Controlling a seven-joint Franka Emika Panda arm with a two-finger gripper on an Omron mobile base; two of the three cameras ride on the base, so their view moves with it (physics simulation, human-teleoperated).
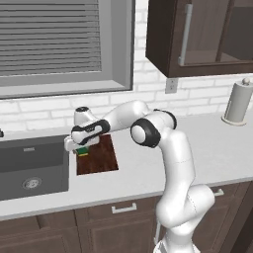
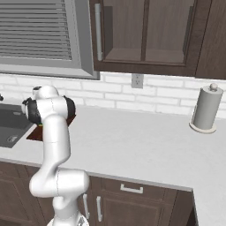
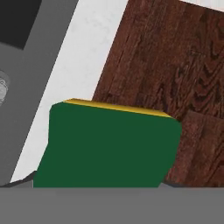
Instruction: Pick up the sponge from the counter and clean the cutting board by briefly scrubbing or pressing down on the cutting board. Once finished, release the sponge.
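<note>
I find the gripper (image 1: 81, 149) pinching the sponge (image 3: 107, 146), held over the left edge of the cutting board (image 1: 101, 157) beside the sink (image 1: 29, 165). I judge the scrub step in hand; next I must press down, then release.

Grey-white counter (image 1: 148, 173) bears cutting board (image 1: 101, 158), paper towel roll (image 1: 238, 104)

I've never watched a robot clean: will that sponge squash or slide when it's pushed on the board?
The sponge looks like a two-layer foam block, so probably light and squashy. Its flat faces shouldn't roll. On the smooth board it may slide when pushed.
</note>
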